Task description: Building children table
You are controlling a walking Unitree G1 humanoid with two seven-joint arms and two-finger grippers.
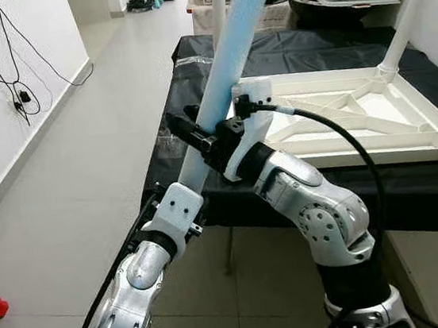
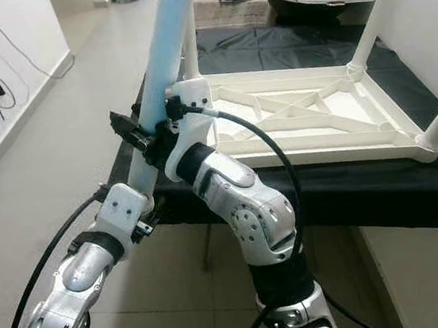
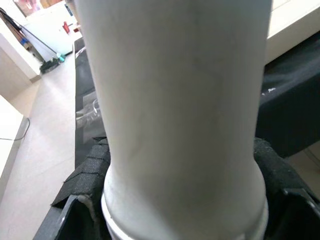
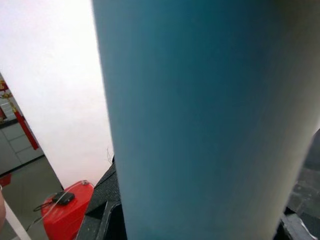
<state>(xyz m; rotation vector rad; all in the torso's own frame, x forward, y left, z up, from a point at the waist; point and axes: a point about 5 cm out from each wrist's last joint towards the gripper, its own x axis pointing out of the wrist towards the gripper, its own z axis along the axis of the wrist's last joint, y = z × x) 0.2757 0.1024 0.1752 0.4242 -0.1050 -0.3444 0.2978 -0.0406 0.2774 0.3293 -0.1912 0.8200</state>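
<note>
Two arms: both grippers on one white table leg (image 1: 226, 59), which leans up over the near corner of the counter (image 1: 301, 50).
Left eye view: right gripper (image 1: 200, 138) grips the leg mid-length, black fingers clamped round it; left gripper (image 1: 175, 187) sits lower on the same leg, fingers hidden behind its white housing.
Right eye view: white tabletop (image 2: 309, 117) lies upside down on the black-covered counter, ribbed underside up; fitted white legs (image 2: 376, 9) stand at its corners.
Left wrist view: the leg's flared end sits between the black fingers (image 3: 82, 175), both pads against it.
Right wrist view: leg close against the lens; red container (image 4: 67, 210) on the floor beyond.
</note>
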